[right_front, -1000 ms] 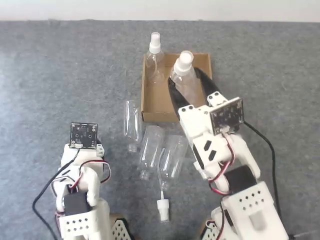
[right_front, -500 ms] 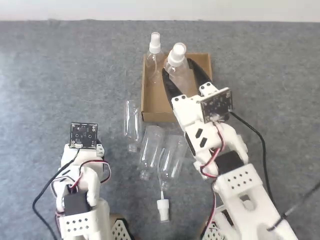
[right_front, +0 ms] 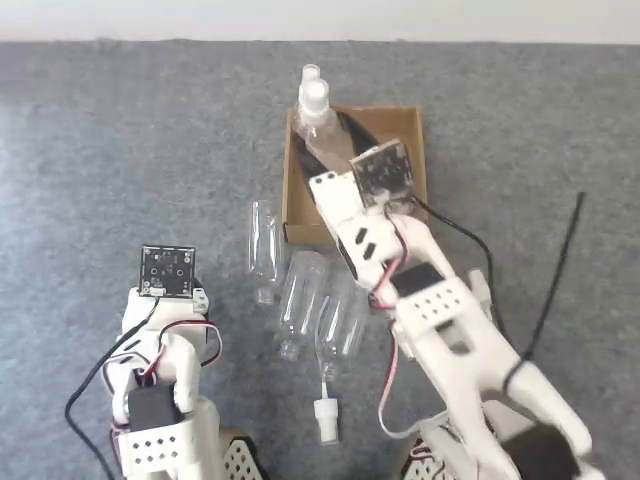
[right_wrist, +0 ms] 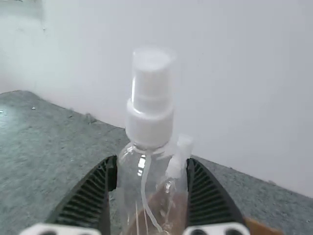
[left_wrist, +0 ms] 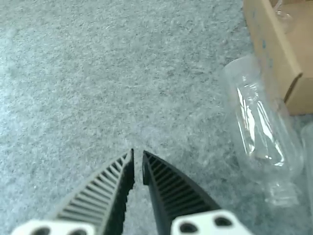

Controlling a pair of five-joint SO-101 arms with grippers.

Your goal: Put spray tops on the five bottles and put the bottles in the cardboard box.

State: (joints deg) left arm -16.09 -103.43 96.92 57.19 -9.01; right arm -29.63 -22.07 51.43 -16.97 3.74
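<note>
My right gripper (right_front: 326,136) is shut on a clear bottle with a white spray top (right_front: 315,101), held upright over the far left part of the cardboard box (right_front: 289,200). The right wrist view shows the same bottle (right_wrist: 149,122) between the black fingers (right_wrist: 90,193). Just behind it stands a second capped bottle (right_front: 309,74), whose top (right_wrist: 183,145) peeks past the held one. Three topless bottles (right_front: 263,248) (right_front: 300,300) (right_front: 342,318) lie on the carpet in front of the box. A loose spray top (right_front: 326,415) lies nearer the arms. My left gripper (left_wrist: 138,164) is shut on nothing, low over bare carpet.
Grey carpet covers the table, with a white wall along the far edge. In the left wrist view a lying bottle (left_wrist: 259,132) and the box corner (left_wrist: 279,54) sit ahead of the left gripper. The left arm's base (right_front: 160,400) stays at the near left.
The right arm has carried the capped bottle leftward and farther back over the box, up beside the other capped bottle. The left arm has not moved.
</note>
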